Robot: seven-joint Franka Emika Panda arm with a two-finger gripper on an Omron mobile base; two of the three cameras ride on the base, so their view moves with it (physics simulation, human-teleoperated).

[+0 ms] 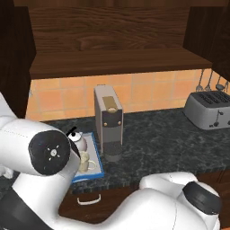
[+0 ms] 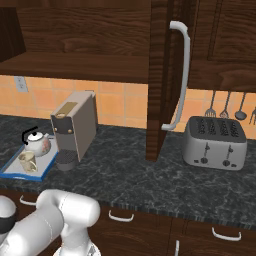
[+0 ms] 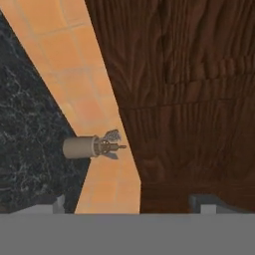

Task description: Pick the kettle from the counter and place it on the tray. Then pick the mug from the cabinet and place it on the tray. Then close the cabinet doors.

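Note:
The white kettle (image 1: 80,141) (image 2: 37,142) and the cream mug (image 1: 86,162) (image 2: 27,161) both stand on the blue-rimmed tray (image 1: 97,157) (image 2: 44,164), at the left of the dark counter (image 1: 157,139) (image 2: 130,170). My arm's white elbow hides part of the kettle in the left base view. The cabinet (image 1: 112,45) (image 2: 75,30) stands open, with its right door (image 2: 159,75) edge-on and its silver handle (image 2: 182,75) facing out. In the hand view my gripper (image 3: 129,203) is open and empty, pointing at dark cabinet wood (image 3: 189,89) beside orange tiles.
A tall grey coffee machine (image 1: 108,121) (image 2: 75,127) stands right beside the tray. A silver toaster (image 1: 209,109) (image 2: 215,142) sits at the right of the counter, with utensils (image 2: 225,107) hanging above it. A small utensil holder (image 3: 87,147) shows against the tiles.

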